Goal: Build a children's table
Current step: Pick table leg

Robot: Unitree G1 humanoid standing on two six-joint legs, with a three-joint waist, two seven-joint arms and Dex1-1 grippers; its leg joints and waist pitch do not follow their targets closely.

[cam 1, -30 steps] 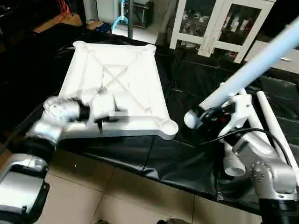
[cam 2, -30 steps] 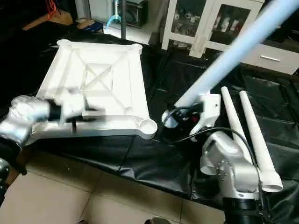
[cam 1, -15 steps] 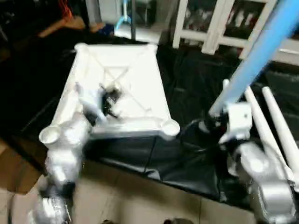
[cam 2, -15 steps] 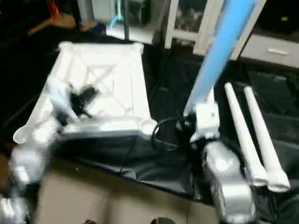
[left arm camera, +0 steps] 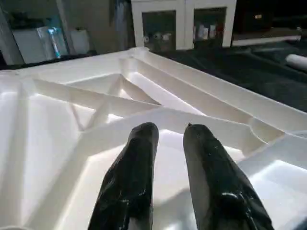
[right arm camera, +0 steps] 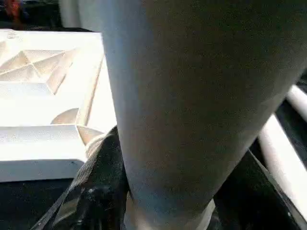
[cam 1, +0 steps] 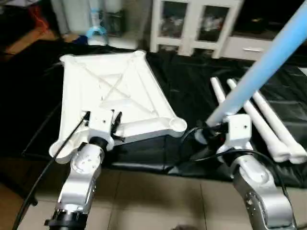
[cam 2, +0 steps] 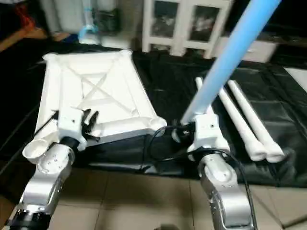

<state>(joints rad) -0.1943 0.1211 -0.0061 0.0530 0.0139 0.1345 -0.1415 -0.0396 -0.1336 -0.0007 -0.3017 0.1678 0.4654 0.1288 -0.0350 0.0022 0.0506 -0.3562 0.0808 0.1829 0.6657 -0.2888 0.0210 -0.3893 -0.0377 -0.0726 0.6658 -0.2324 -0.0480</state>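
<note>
Up close, left end effector (left arm camera: 170, 134) fingers apart over tabletop (left arm camera: 57, 110); right end effector (right arm camera: 168, 191) gripping leg (right arm camera: 201, 96)

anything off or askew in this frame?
Nothing damaged. The tabletop lies underside up, skewed on the black cover, its near-left corner past the cover's edge. Right gripper holds one leg tilted up; three legs lie flat.

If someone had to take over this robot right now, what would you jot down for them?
Left gripper: holding nothing, fingers slightly apart over the near edge of the tabletop.
Right gripper: clamped on one leg, held slanting up, beside the tabletop's near right corner socket.
Tabletop lies underside up on the black cover; three spare legs lie to its right.
Done: no leg fitted in any socket in view.
Left: fit the legs.
</note>
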